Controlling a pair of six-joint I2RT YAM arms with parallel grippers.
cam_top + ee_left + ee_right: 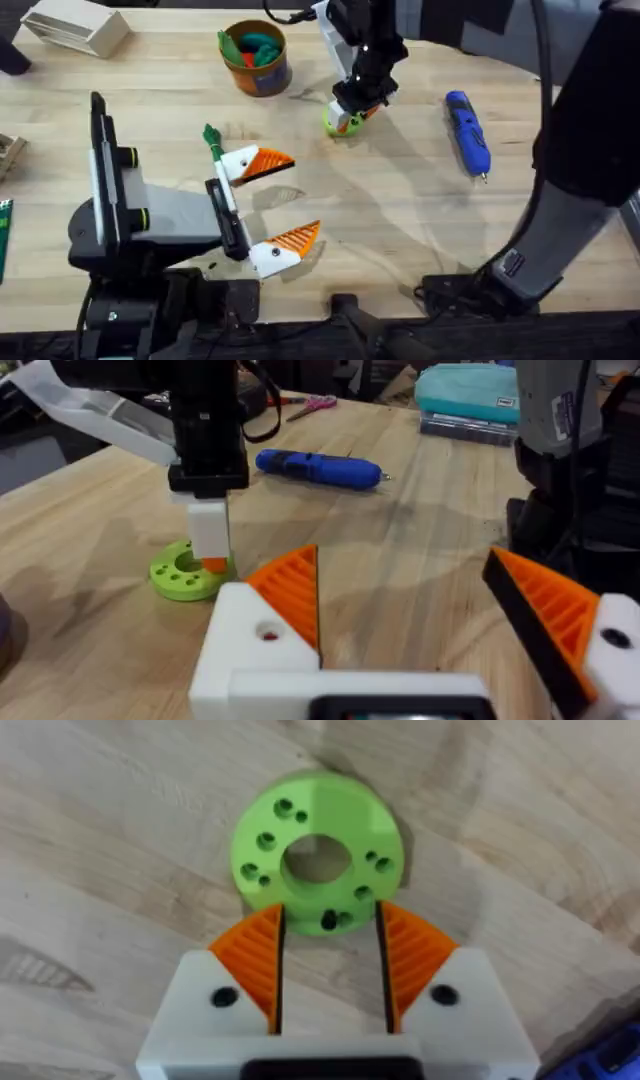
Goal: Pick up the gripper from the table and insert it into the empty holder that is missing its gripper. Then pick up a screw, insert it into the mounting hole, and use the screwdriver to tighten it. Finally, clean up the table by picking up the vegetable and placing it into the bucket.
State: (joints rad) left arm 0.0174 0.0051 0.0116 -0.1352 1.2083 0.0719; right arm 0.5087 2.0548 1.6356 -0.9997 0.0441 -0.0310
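My left gripper [303, 195] stands open low over the table. Both of its white holders carry an orange ribbed gripper pad [292, 592]. One holder [245, 640] shows an empty hole; the other [612, 650] shows a black screw in its hole. My right gripper [330, 910] hangs open just above a bright green ring [318, 830], its pads either side of the ring's near rim. The blue screwdriver [467, 130] lies to the right. The dark green vegetable [212, 140] lies beside my left gripper. The orange bucket [262, 72] stands at the back.
The bucket holds green and red toy pieces. A white box [75, 28] sits at the far left corner. A teal case [470, 390] and scissors [315, 405] lie at the table's far side in the left wrist view.
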